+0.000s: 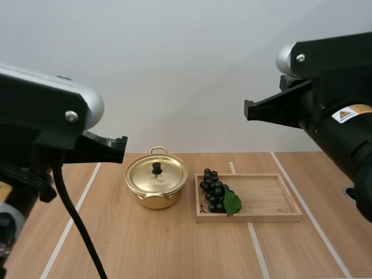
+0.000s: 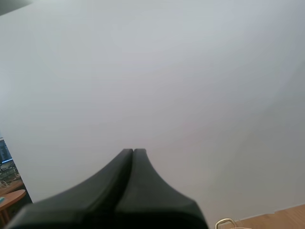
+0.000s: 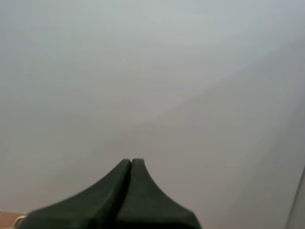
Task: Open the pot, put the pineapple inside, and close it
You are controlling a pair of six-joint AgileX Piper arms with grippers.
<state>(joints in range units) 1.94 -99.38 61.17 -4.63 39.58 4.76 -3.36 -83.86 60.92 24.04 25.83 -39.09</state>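
a small white and orange sticker sits on the black housing of the right arm, seen in the high view. it bears a dark triangular warning sign on its white part, beside an orange field, and any words printed on it are too small to read. no other lettering, brand or number can be read.

Shallow wooden tray on wooden table, white lines crossing the tabletop

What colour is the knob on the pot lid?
Black. The knob sits on a shiny gold lid; the high view shows it best.
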